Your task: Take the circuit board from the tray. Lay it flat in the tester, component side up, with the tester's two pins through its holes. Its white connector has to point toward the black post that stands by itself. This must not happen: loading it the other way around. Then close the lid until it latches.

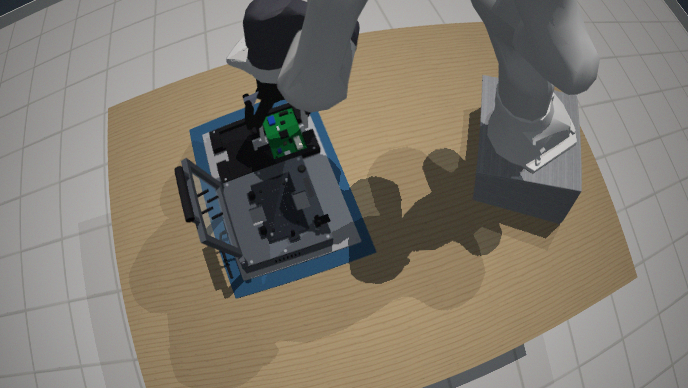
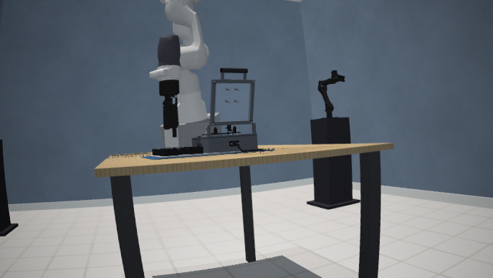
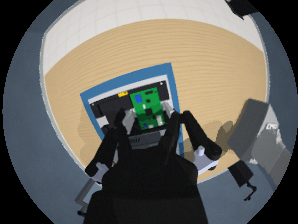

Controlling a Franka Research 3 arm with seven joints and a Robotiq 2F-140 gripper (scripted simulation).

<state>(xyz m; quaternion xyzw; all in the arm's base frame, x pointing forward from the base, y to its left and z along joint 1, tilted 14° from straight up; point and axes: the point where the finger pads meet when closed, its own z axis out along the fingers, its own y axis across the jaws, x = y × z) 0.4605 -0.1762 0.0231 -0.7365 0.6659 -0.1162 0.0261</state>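
From the top, the green circuit board (image 1: 283, 131) lies in the black tray (image 1: 226, 145), beside the tester (image 1: 280, 210). From outside, the gripper (image 2: 171, 134) hangs above the tray, jaws partly open and empty. The wrist view shows the board (image 3: 148, 111) below the fingers.

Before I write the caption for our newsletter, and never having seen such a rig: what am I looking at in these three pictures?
One robot arm stands on a grey block at the edge of a wooden table. One picture looks down from above, one looks from the side at table height, and one comes from a camera on the arm's wrist. On a blue mat lie a black tray holding a green circuit board and a grey tester, its lid standing open with the handle on top. The gripper, the arm's two-fingered hand, hangs above the board with fingers partly open. It holds nothing; the board lies in the tray.
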